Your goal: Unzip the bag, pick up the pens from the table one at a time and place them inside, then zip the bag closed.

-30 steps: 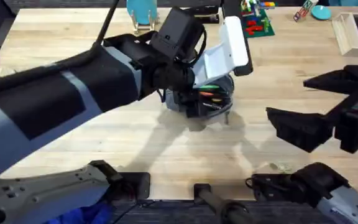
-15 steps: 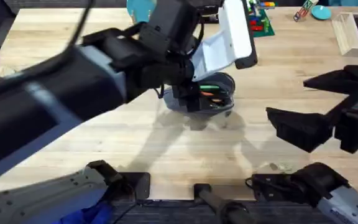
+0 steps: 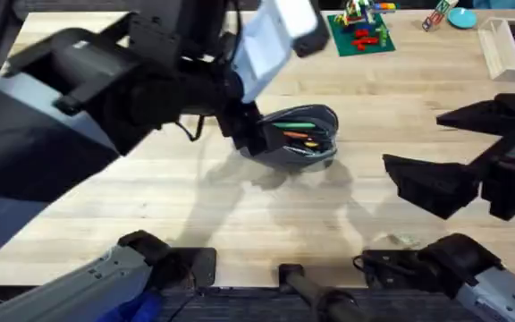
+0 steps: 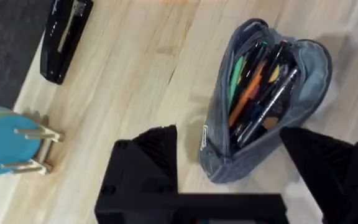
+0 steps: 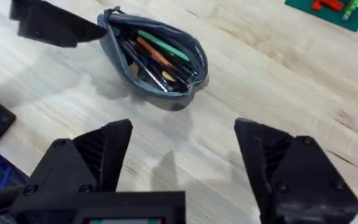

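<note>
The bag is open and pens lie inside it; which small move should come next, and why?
Probably bring the left hand down to the bag end nearest it to find the zipper pull. The bag gapes with pens inside, both hands are open and hold nothing, and the right hand waits farther off.

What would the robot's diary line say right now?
bag: unzipped, pens inside | left tool: open, above bag | right tool: open, empty | zip: not yet closed
</note>
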You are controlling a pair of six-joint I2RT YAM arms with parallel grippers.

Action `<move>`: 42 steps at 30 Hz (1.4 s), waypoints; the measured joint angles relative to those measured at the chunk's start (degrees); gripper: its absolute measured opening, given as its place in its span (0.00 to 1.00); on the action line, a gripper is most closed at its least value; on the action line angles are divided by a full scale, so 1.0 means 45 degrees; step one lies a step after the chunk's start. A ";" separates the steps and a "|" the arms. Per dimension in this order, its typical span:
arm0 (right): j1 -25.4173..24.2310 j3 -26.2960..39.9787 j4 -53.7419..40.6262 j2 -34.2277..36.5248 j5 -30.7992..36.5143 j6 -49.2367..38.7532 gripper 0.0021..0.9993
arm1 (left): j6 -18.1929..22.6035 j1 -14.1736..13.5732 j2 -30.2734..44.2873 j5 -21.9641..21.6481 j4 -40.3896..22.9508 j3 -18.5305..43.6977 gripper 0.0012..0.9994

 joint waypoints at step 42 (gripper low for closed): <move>-0.0005 0.0000 0.0365 0.0005 0.0005 0.0005 1.00 | 0.9077 0.8154 0.2093 0.9191 -0.3717 0.0010 0.99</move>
